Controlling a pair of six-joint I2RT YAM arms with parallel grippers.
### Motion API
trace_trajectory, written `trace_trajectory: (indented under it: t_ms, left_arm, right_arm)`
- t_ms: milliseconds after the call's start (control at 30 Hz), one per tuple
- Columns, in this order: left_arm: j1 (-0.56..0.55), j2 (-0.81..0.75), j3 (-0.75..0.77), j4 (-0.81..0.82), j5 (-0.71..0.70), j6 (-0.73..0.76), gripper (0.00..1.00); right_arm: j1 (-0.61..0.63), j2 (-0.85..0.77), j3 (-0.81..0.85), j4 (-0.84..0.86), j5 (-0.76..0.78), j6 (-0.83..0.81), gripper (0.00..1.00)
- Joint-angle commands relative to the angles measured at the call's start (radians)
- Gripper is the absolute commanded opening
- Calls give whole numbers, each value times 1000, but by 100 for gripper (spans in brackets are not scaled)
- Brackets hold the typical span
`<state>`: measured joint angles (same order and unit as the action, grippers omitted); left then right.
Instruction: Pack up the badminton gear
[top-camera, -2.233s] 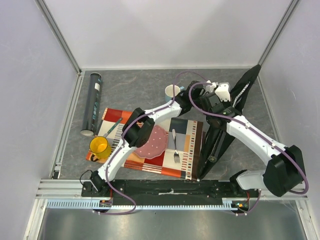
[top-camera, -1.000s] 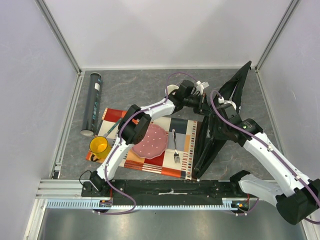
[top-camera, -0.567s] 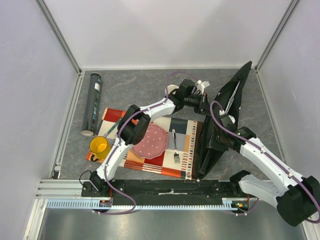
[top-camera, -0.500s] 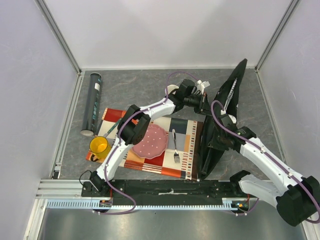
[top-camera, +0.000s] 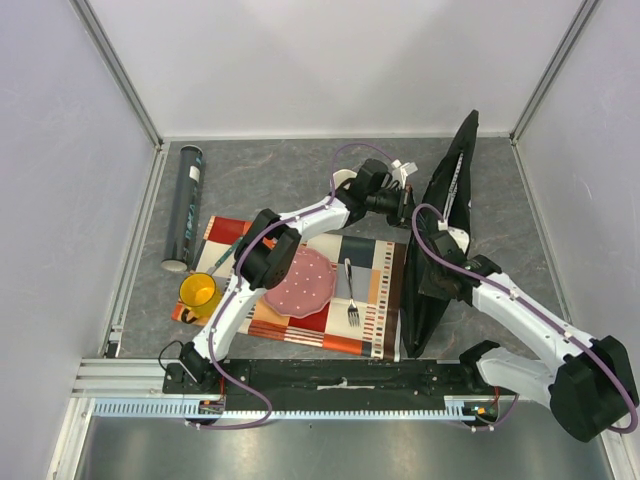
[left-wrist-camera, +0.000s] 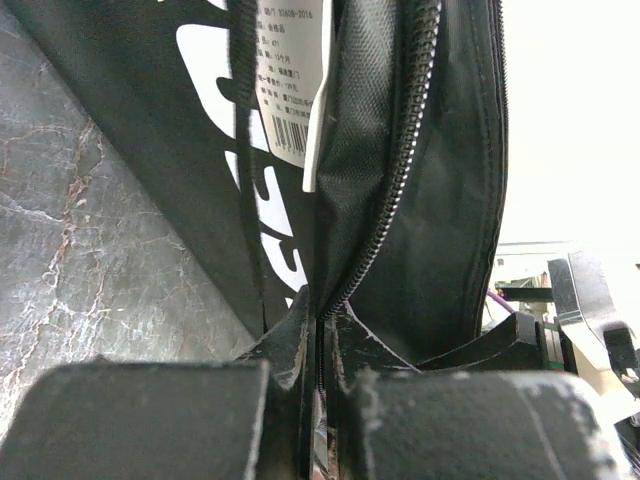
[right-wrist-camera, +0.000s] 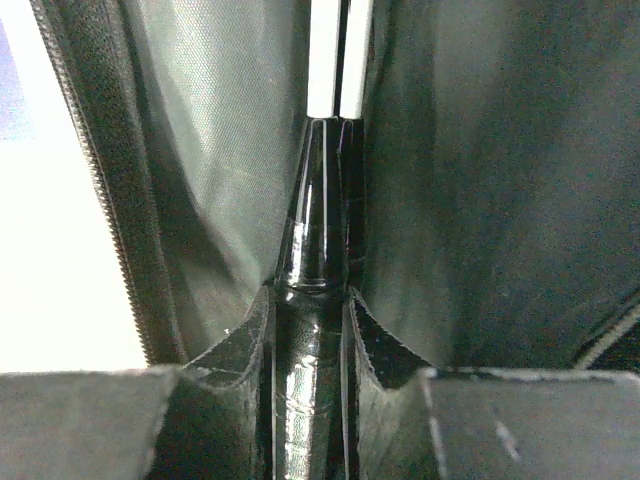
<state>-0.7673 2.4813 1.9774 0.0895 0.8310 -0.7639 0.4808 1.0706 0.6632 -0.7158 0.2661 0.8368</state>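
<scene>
Grey table (top-camera: 270, 175): bag (top-camera: 452, 185) at 3 o'clock, tipped steeper on its edge than a second ago. My left gripper (left-wrist-camera: 318, 325) stays pinched shut on its zipper edge. My right gripper (right-wrist-camera: 308, 300), inside the bag, has opened slightly around a racket handle (right-wrist-camera: 318, 225). Assessment: rackets are being seated. Tube (top-camera: 186, 205), at 9 o'clock, lies unpacked.

The left arm (top-camera: 300, 222) reaches far forward, bent at the elbow. The left tool (left-wrist-camera: 318, 325) is pinched tight on the edge of the racket bag (left-wrist-camera: 440, 180). The right arm (top-camera: 520, 305) bends in toward the left one. The right tool (right-wrist-camera: 308, 305) has a racket handle (right-wrist-camera: 312, 230) between both fingers.
</scene>
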Motion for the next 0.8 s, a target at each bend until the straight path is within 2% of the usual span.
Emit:
trace_trajectory:
  t_ms: [0, 33, 133, 200, 300, 367, 400, 433, 467, 500, 600, 667, 700, 767]
  left_arm:
    - [-20, -88, -23, -13, 69, 12, 2]
    - [-23, -90, -23, -13, 69, 12, 2]
    - [-23, -93, -20, -13, 69, 15, 2]
    - [-23, -91, -18, -13, 68, 15, 2]
    - [-23, -87, -17, -1, 66, 6, 2]
    - [-23, -87, -18, 6, 63, -3, 2]
    - [-23, -90, -22, 6, 65, -6, 2]
    - [-23, -93, -22, 4, 71, -8, 2]
    - [-24, -97, -31, 6, 72, -6, 2]
    - [-23, -111, -38, 4, 71, -3, 2]
    - [-23, -125, -64, 10, 50, 5, 2]
    - [-23, -119, -54, 10, 46, -5, 2]
    - [-23, -116, -51, 12, 49, -9, 2]
    - [-21, -111, -42, 19, 51, -20, 2]
  right_arm:
    - [-7, 12, 24, 115, 20, -79, 37]
    - [-7, -9, 41, 95, 9, -91, 49]
    - [-7, -58, 110, -12, -13, -128, 59]
    - [-7, -73, 139, -108, -25, -125, 59]
    - [-7, -119, 64, -68, -76, -101, 59]
    - [-10, -89, 11, 5, -64, -96, 42]
    - [-25, -72, 22, 13, -73, -103, 30]
    - [-30, -63, 54, -2, -64, -123, 22]
    - [-31, -79, 143, -40, 28, -137, 25]
    - [-39, -127, 186, -50, 72, -155, 49]
    - [-138, -106, 361, -53, 127, -287, 78]
    - [-220, -45, 474, -65, 64, -363, 82]
    - [-319, 16, 501, -63, 36, -376, 84]
    - [-431, 72, 547, -18, -83, -413, 85]
